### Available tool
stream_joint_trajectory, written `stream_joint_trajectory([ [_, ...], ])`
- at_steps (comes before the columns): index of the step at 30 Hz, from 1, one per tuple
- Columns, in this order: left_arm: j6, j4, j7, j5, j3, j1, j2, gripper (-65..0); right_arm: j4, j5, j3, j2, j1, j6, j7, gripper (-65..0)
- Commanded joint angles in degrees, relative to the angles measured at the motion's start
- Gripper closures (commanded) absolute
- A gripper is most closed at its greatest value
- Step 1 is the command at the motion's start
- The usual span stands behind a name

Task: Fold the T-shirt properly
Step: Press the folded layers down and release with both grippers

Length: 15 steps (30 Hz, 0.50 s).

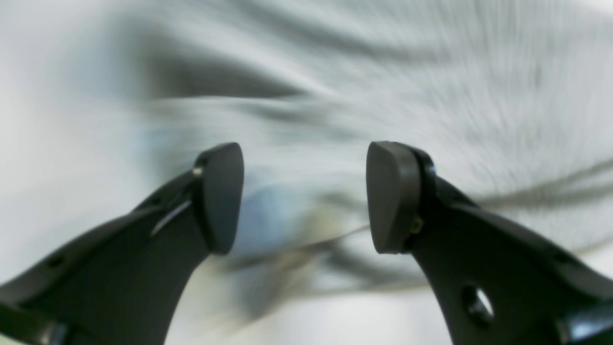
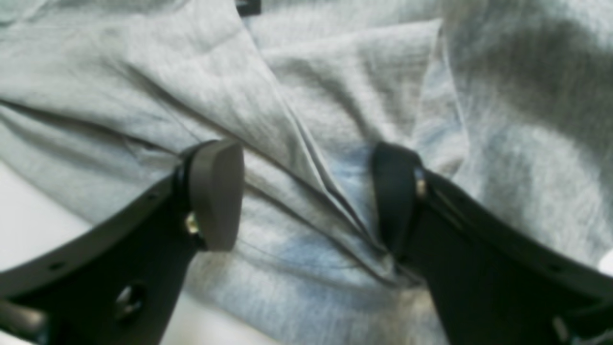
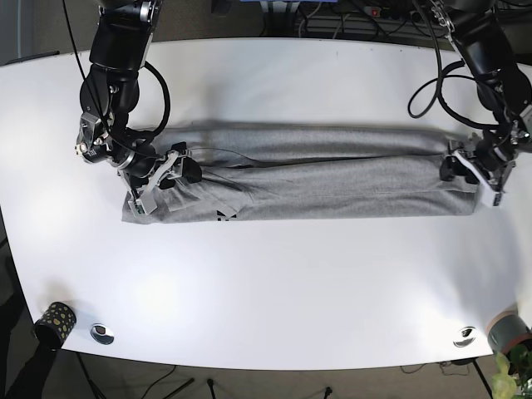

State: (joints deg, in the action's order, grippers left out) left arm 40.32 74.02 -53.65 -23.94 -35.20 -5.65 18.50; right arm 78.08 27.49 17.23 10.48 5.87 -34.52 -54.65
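Grey T-shirt (image 3: pixel 316 174) lay folded in a long band across the white table (image 3: pixel 274 283), left gripper (image 1: pixel 305 196) released at its 3 o'clock end, right gripper (image 2: pixel 306 191) spread over wrinkled cloth at 9 o'clock

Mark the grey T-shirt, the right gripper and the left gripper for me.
Grey cotton T-shirt (image 3: pixel 332 179): base view, middle of the folded band.
Right gripper (image 2: pixel 306 196): right wrist view, gap between its open fingers.
Left gripper (image 1: pixel 305 196): left wrist view, gap between its open fingers.
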Motion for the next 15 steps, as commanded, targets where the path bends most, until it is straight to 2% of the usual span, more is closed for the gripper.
stream_joint_trajectory([
  [1, -0.32, 1.98, -1.60, -1.15, -4.93, -1.43, 1.59, -41.1, 2.31, 0.08, 0.30, 0.90, 0.68, 0.28, 0.28, -40.7],
  [3, -0.32, 1.81, -2.48, -0.80, -7.48, -2.92, 1.59, -47.1, 3.28, 0.08, 0.30, 0.90, -0.20, 0.28, 0.28, -40.7],
  [5, -0.45, 1.01, -2.75, -0.01, -8.27, -3.54, 1.59, -50.0, 3.72, 0.08, 0.30, 0.90, -1.17, 0.28, 0.28, -40.7],
  [15, -1.24, -10.24, -2.48, 0.25, -8.10, -5.91, 1.59, -49.9, 3.63, 0.08, 0.30, 0.46, -1.69, 0.28, 0.28, -40.7],
])
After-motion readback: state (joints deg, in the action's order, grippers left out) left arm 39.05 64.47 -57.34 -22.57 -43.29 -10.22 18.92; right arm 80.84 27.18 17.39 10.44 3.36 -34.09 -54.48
